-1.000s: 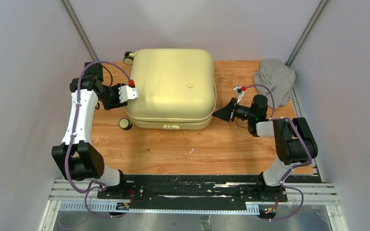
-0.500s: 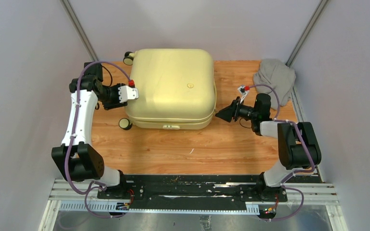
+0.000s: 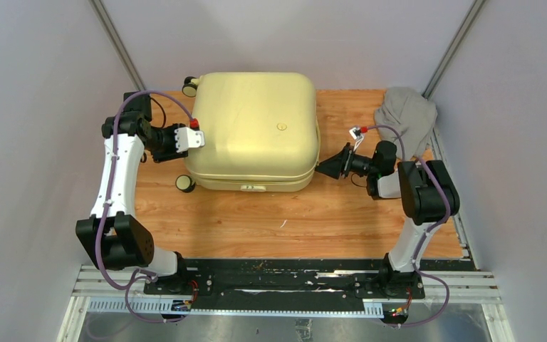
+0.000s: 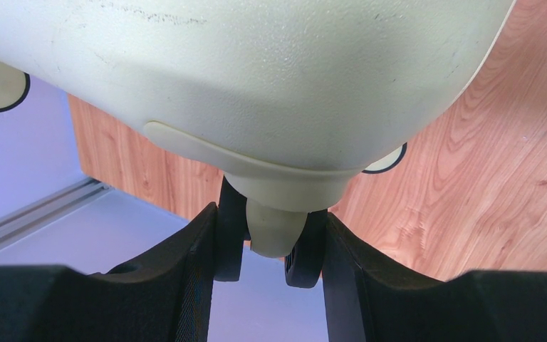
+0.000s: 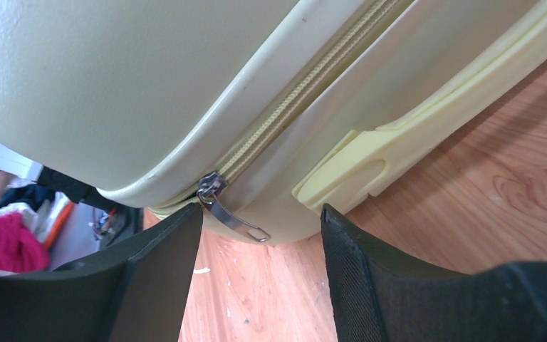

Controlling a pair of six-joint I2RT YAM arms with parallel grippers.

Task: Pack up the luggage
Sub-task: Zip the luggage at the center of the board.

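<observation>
The luggage (image 3: 253,128) is a pale yellow hard-shell suitcase lying flat and closed at the middle back of the table. My left gripper (image 3: 189,139) is at its left side. In the left wrist view that gripper (image 4: 269,211) is shut on one of the luggage's wheels (image 4: 275,231), its fingers pressing the black twin rollers from both sides. My right gripper (image 3: 320,168) points at the luggage's near right corner. It (image 5: 261,210) stands open there, and the metal zipper pull (image 5: 231,217) hangs free between its fingers, touching neither.
A grey cloth garment (image 3: 407,117) lies crumpled at the back right corner. Two more wheels stick out on the luggage's left side (image 3: 184,183), (image 3: 189,86). Bare wooden table (image 3: 285,221) lies between the luggage and the arm bases. Walls close in on both sides.
My right gripper has opened beside the luggage's corner, letting the zipper pull hang free, and its arm has shifted a little. The left gripper and the luggage have not moved.
</observation>
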